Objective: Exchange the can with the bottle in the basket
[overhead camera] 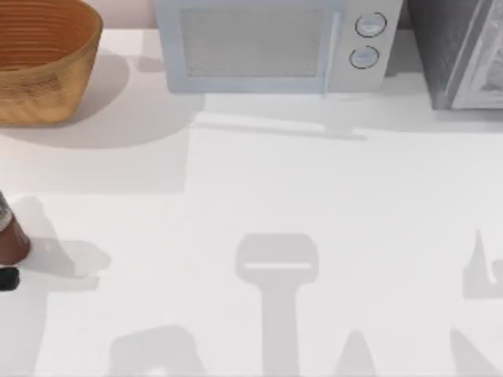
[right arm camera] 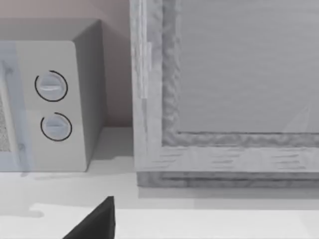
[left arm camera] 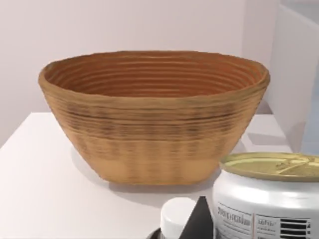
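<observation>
Orange-brown wicker made up the large round woven basket (overhead camera: 39, 67), which stood at the far left corner of our white table (overhead camera: 259, 196), its ribbed inside walls showing in the left wrist view (left arm camera: 154, 77). We saw nothing lying inside it from that angle. The dark reddish-brown bottle (overhead camera: 9, 236) stood upright at the table's left edge, well apart from the basket and nearer the front. In the left wrist view the small white cylindrical can with a dull gold top (left arm camera: 269, 199) sat close before the camera, with a small white cap (left arm camera: 177, 216) just beside it. A dark tip of our left claw (left arm camera: 199, 221) showed between cap and can; we could not tell how far it stood open or whether it held the can. A pale grey microwave with two round dials (overhead camera: 275, 43) stood along the far edge, and a grey cabinet (overhead camera: 460, 51) filled the far right corner. Of our right claw (right arm camera: 94, 221) we saw one dark tip, and could not tell its opening.
</observation>
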### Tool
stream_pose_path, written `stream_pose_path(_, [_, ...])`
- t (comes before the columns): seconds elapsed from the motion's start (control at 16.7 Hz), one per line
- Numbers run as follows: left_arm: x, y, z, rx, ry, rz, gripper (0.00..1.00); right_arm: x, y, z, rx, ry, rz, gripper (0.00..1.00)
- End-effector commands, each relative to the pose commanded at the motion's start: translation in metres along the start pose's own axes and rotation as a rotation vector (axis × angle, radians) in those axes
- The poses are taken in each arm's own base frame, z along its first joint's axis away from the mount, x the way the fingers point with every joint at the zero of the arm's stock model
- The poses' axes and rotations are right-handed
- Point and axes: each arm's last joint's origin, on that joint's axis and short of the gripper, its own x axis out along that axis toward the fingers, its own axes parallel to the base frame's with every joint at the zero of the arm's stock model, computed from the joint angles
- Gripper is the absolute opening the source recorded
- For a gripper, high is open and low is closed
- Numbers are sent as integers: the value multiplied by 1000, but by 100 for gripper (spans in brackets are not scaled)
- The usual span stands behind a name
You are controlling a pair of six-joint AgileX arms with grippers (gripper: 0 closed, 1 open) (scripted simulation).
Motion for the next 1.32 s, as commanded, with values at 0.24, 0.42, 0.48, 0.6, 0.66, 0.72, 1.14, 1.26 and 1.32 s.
stream_pose_path(0.24, [0, -1, -17, -8, -51, -19, 0, 0, 0, 0, 0, 0, 0, 100])
stream_pose_path(0.42, [0, -1, -17, -8, -51, -19, 0, 0, 0, 0, 0, 0, 0, 100])
stream_pose_path(0.48, [0, -1, -18, -6, -45, -17, 0, 0, 0, 0, 0, 0, 0, 100])
stream_pose_path(0.6, [1, -1, -17, -6, -40, -19, 0, 0, 0, 0, 0, 0, 0, 100])
stream_pose_path(0.66, [1, -1, -17, -6, -32, -24, 0, 0, 0, 0, 0, 0, 0, 100])
stream_pose_path(0.72, [3, -1, -16, -6, -21, -33, 0, 0, 0, 0, 0, 0, 0, 100])
stream_pose_path(1.14, [30, -13, 30, 1, -5, -260, 0, 0, 0, 0, 0, 0, 0, 100])
stream_pose_path(1.26, [48, -21, 48, 6, -19, -368, 0, 0, 0, 0, 0, 0, 0, 100])
stream_pose_path(1.32, [60, -26, 57, 9, -28, -428, 0, 0, 0, 0, 0, 0, 0, 100])
